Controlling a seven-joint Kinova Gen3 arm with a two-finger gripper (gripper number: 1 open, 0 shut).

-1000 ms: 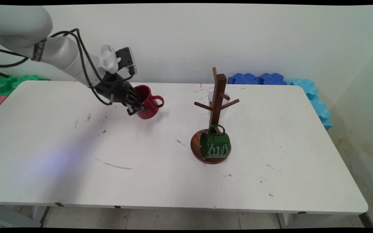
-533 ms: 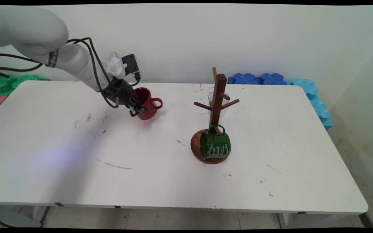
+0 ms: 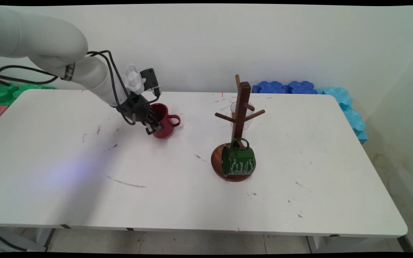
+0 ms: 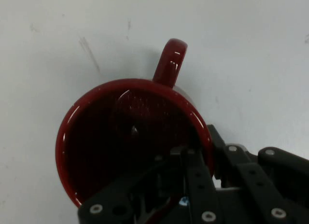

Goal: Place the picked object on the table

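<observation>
While the main view sets the scene, the hand view alone looks down into the mug.
Gripper (image 4: pixel 203 154): clamped on the red mug's (image 3: pixel 164 121) rim, one finger inside, one outside.
Mug position: on the table (image 3: pixel 84 186), left of the wooden stand (image 3: pixel 241 118), handle away from the gripper.
Count: two mugs, red and green (image 3: pixel 238 161); one stand; one clear glass (image 3: pixel 243 116) behind it.
</observation>
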